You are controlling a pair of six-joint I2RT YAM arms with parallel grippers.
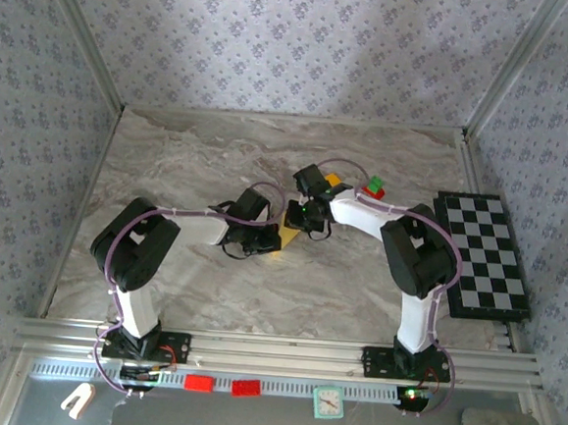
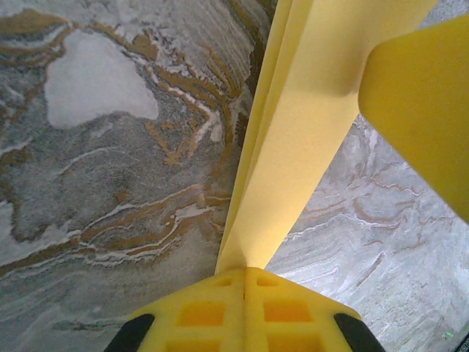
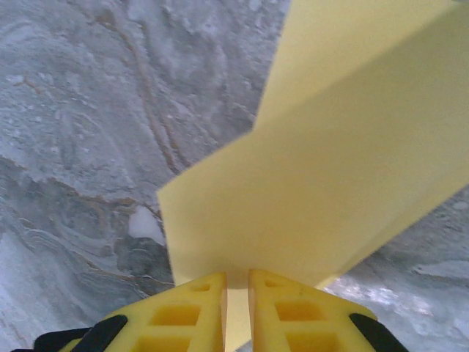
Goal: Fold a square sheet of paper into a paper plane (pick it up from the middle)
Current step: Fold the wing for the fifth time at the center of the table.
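Yellow fingertips of the left gripper [image 2: 244, 273] fill the bottom of the left wrist view. They are pressed together with no gap, pinching the lower end of the yellow paper [image 2: 293, 147]. From that pinch the paper rises ahead of the fingers as a long, narrow folded strip, held clear of the marble table [image 2: 110, 183]. Up and to the right of the fingertips a deeper yellow, blurred shape overlaps the strip. Whether it is a flap or part of the other arm cannot be told.

Seen from the right wrist, the right gripper [image 3: 236, 282] has its two yellow fingers nearly together. A thin slot is left between them, and the paper [image 3: 330, 161] shows through it. Ahead of the tips the paper spreads wide as a broad front layer. A second layer stands behind it toward the upper right, both above the table.

From the top external camera, the left gripper [image 1: 268, 237] and right gripper [image 1: 308, 219] meet near the middle of the table [image 1: 189, 166]. The small yellow patch of paper [image 1: 288, 238] lies between their tips. Just beyond the right gripper sit an orange block [image 1: 334, 180] and a green and red block [image 1: 372, 189]. Farther out on that gripper's outer side lies a checkered board [image 1: 483, 253].
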